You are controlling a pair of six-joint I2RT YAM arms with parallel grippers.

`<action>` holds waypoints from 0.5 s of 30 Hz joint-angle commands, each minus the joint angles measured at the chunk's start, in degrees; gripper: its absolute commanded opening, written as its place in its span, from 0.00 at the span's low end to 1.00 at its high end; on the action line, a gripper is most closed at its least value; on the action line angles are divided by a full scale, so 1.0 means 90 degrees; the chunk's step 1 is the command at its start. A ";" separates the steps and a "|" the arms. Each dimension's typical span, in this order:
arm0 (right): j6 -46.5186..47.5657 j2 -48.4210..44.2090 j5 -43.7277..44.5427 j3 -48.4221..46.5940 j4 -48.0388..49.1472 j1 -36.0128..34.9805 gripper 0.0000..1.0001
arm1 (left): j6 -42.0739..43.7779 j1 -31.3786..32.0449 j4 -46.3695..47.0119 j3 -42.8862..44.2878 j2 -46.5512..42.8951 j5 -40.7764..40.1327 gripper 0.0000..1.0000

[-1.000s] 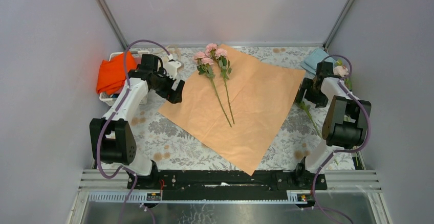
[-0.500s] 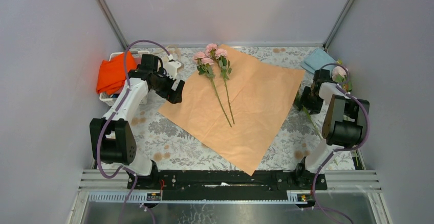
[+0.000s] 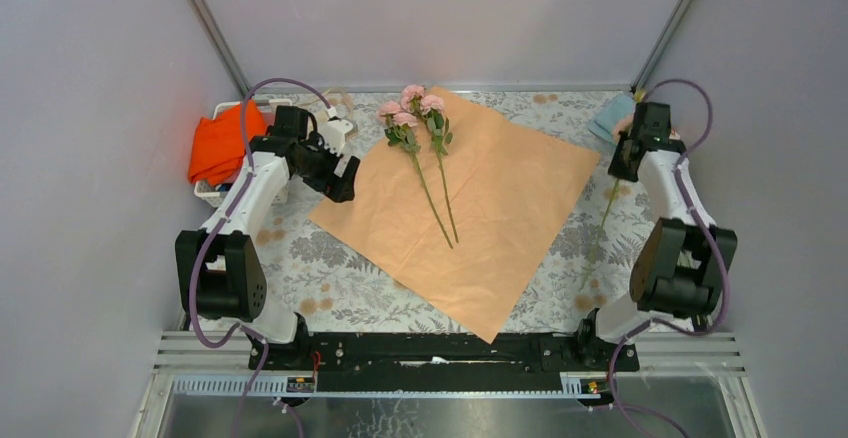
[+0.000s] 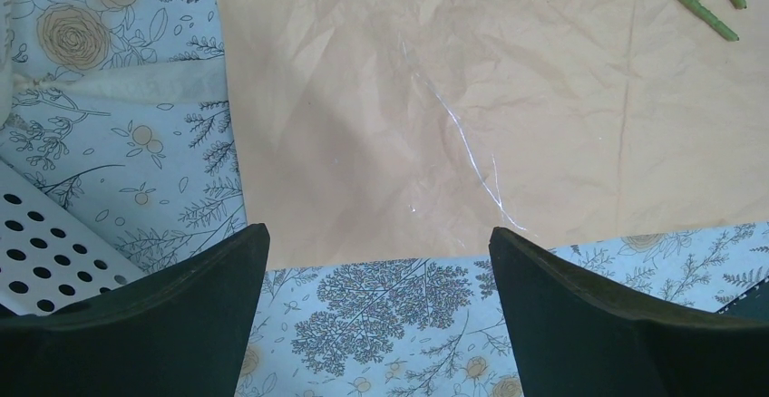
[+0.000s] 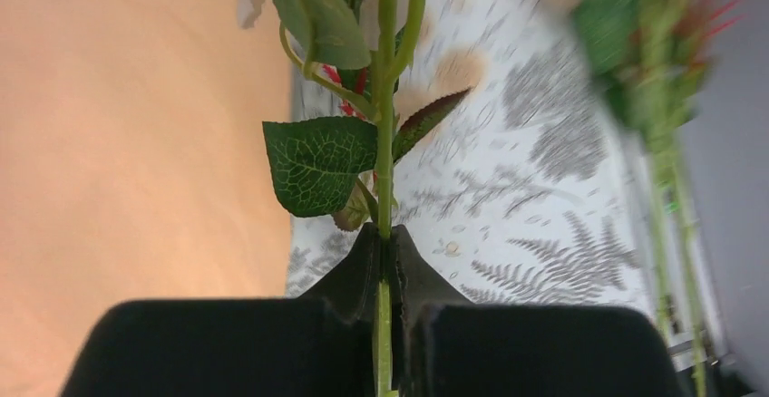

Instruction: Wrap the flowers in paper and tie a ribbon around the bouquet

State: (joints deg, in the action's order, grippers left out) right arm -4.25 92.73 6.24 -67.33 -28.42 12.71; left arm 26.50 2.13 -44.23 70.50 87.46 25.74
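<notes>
The paper [image 3: 480, 198] lies flat, peach face up, in the middle of the flowered tablecloth. Two flowers [image 3: 412, 108] with pink blooms lie on its far left part, stems pointing toward me. My right gripper [image 3: 628, 156] hangs at the far right, off the paper's right corner, shut on the thin green stem [image 5: 387, 143] of one more flower. That stem [image 3: 603, 213] dangles below the gripper [image 5: 385, 234]. My left gripper [image 3: 343, 173] hovers open over the paper's left edge [image 4: 363, 143], with nothing between its fingers [image 4: 378, 234]. A pale cream ribbon [image 4: 127, 80] lies on the cloth beside that edge.
An orange cloth [image 3: 225, 143] fills a white perforated basket [image 4: 45, 252] at the far left. A light blue folded cloth [image 3: 610, 116] lies at the far right corner. Another green stem [image 5: 653, 98] shows blurred near the right wall. Grey walls close in three sides.
My right gripper has shut on a flower stem and swung up and toward the back right corner, lifting the flower off the table. The left arm has not moved.
</notes>
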 commanded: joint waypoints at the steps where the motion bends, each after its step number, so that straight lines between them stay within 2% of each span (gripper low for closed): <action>1: -0.0190 -0.1533 0.0715 -0.0867 0.0478 -0.0340 0.00 | 0.0010 -0.0060 0.0129 -0.0051 0.0052 -0.0018 0.99; 4: -0.0051 -0.2117 0.0362 -0.0837 0.1371 -0.1282 0.00 | -0.0027 -0.0067 0.0143 -0.0041 0.0128 -0.0008 0.99; 7: -0.0541 -0.1854 -0.0728 -0.0851 0.2112 -0.2351 0.00 | -0.0052 -0.0071 0.0163 -0.0059 0.0168 -0.0049 0.99; 9: -0.1124 -0.1229 -0.1625 -0.0983 0.2636 -0.2921 0.00 | -0.0069 -0.0070 0.0159 -0.0074 0.0157 -0.0095 0.99; 11: -0.1267 -0.0322 -0.2219 -0.1515 0.2977 -0.3534 0.00 | -0.0078 -0.0080 0.0159 -0.0089 0.0125 -0.0142 0.99; 15: -0.0842 0.1869 -0.2210 -0.3562 0.2210 -0.4425 0.00 | -0.0069 -0.0105 0.0167 -0.0173 0.0030 -0.0288 0.99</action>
State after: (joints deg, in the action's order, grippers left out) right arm -12.08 92.71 -7.88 -87.33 -5.98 -20.75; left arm 26.44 1.78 -44.21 69.93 88.49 24.80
